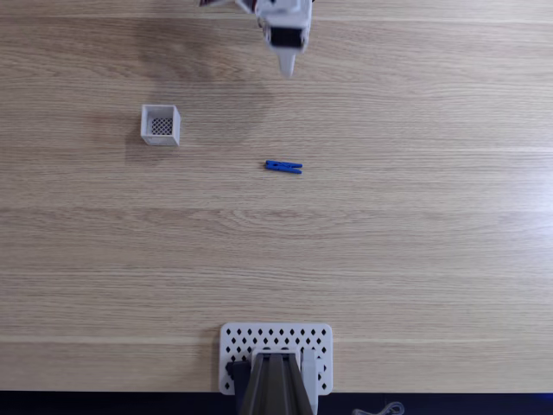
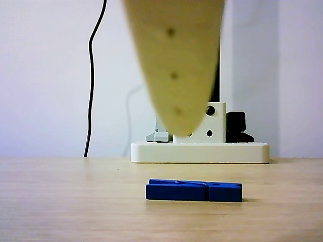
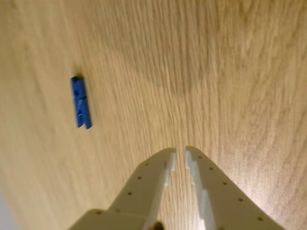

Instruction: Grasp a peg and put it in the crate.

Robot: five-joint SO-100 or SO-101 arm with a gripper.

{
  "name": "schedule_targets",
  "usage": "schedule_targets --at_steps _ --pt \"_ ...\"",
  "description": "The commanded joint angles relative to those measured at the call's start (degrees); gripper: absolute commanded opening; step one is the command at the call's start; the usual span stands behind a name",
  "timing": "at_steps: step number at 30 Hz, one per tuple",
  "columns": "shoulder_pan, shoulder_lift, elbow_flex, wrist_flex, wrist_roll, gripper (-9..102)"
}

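The blue peg (image 1: pixel 283 167) lies flat on the wooden table near its middle. It also shows in the other view (image 2: pixel 194 190) and at the left of the wrist view (image 3: pixel 81 102). The small white crate (image 1: pixel 161 124) with a dark mesh bottom stands to the peg's left and a little farther back in the fixed view. My gripper (image 1: pixel 288 69) hangs at the top edge of the fixed view, beyond the peg and above the table. In the wrist view the gripper (image 3: pixel 181 155) is shut, with a thin slit between the fingers and nothing in them. A blurred pale finger (image 2: pixel 174 75) hangs above the peg.
A white perforated plate (image 1: pixel 276 346) carrying a grey mount sits at the table's near edge in the fixed view. The same plate (image 2: pixel 199 151) stands behind the peg in the other view, with a black cable (image 2: pixel 91 75) on the wall.
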Motion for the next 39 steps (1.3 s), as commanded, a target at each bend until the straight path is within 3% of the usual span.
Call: schedule_targets --at_steps 1,6,12,21,27,39 --pt "0.62 -11.51 -13.89 0.62 -0.09 0" --pt "0.70 -19.60 -24.43 2.20 -0.18 0" --pt "0.62 -29.62 -37.53 11.51 -6.06 0" --pt "2.46 -44.47 -62.31 20.21 -6.24 0" --pt "2.81 -48.34 -67.94 19.07 -3.52 0" --pt "0.97 -53.88 -61.08 4.04 0.35 0"
